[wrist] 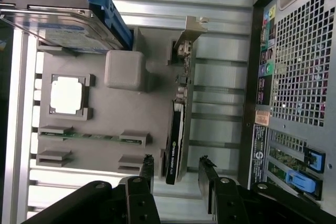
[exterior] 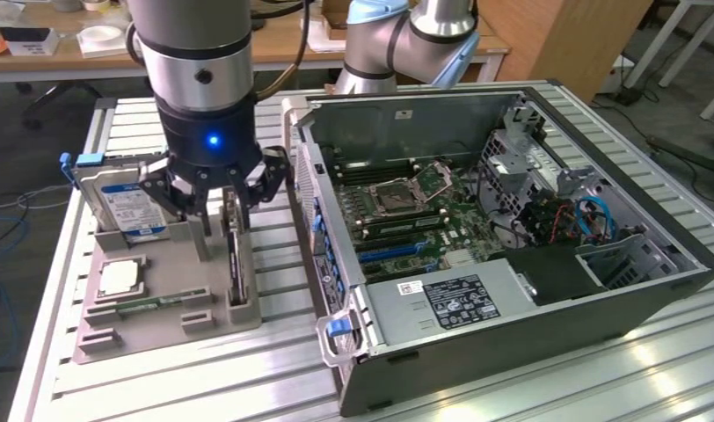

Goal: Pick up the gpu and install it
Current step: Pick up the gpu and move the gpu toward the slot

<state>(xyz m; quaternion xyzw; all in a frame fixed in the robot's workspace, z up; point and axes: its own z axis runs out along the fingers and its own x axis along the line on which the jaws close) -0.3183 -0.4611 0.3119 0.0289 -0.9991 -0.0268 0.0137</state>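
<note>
The open tool [wrist: 177,165] is straddling the upright gpu [wrist: 177,127], seemingly a light, stiff, fragile card best pinched across its faces.
</note>
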